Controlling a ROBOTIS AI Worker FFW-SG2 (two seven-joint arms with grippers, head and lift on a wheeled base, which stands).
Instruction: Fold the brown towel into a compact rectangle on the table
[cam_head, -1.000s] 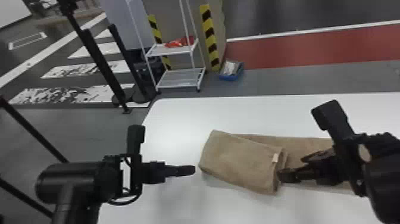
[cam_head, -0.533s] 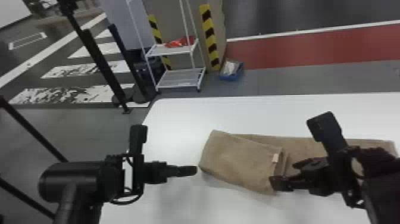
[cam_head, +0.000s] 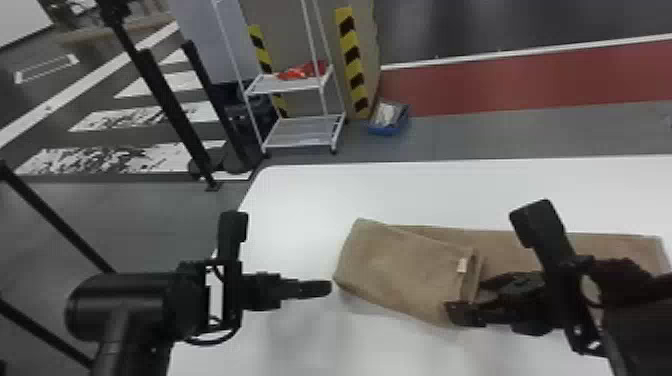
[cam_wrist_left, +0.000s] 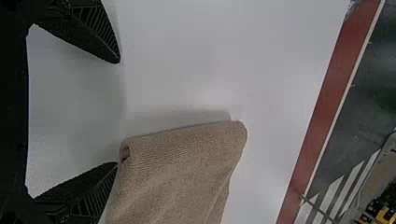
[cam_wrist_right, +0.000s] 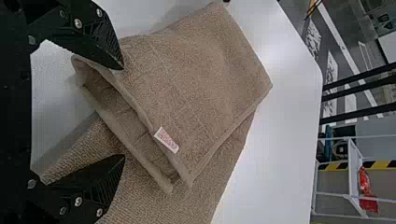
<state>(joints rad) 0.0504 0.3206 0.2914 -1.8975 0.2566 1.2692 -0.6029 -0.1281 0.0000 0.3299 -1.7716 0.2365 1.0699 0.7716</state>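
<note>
In the head view, the towel (cam_head: 395, 265) lies on the white worktop (cam_head: 420, 195). Its left part is folded over, with a small label (cam_head: 462, 265) near the edge of the flap; a single strip runs on to the right, behind the right arm. The left pincer (cam_head: 327, 288) is just beside the towel's left end. The right pincer (cam_head: 464, 296) is at the edge of the flap, near the label. Beyond the worktop stand a white rack (cam_head: 300, 137) and a blue box (cam_head: 389, 131).

In the left wrist view, the left pincer is wide open and holds nothing; a corner of the towel is right by one fingertip.

In the right wrist view, the right pincer is wide open too, gripping nothing. One finger overlaps the flap's edge; whether it touches, I cannot tell.
</note>
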